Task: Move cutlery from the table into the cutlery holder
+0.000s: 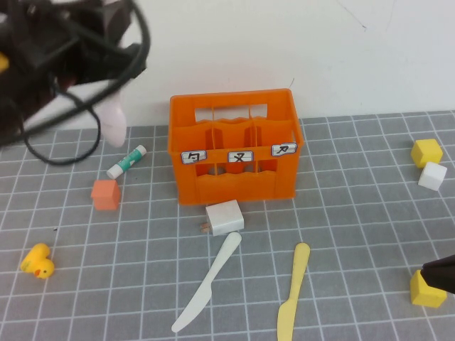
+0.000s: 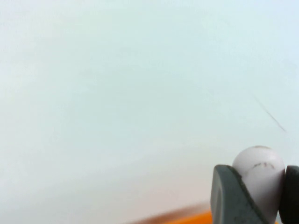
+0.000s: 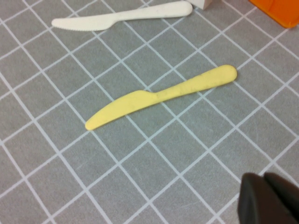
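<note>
Step in hand, as judged: carrying the first utensil to the cutlery holder (image 1: 233,145). The left claw (image 2: 256,196) is raised at the far left of the scene, well above the counter (image 1: 355,227), and is clamped on the pale pink spoon (image 1: 112,121). In the left wrist view the spoon's rounded end sits between the two grey fingers (image 2: 229,196), which stand partly apart to its width. In the high view the spoon hangs downward from the arm, to the left of the holder and above the glue stick (image 1: 126,161).

Next move, as judged: the arm needs to travel right until the spoon is over an open compartment, then descend and release. Which compartment the spoon belongs in probably depends on the three front labels, whose symbols are hard to read from here.

Still on the counter: white knife (image 1: 206,293) and yellow knife (image 1: 293,291), both lying near of the holder, side by side but apart.

The right claw (image 1: 442,273) is parked low at the near right edge, beside a yellow cube (image 1: 426,291). Its tips appear together in the right wrist view and it holds nothing.
</note>
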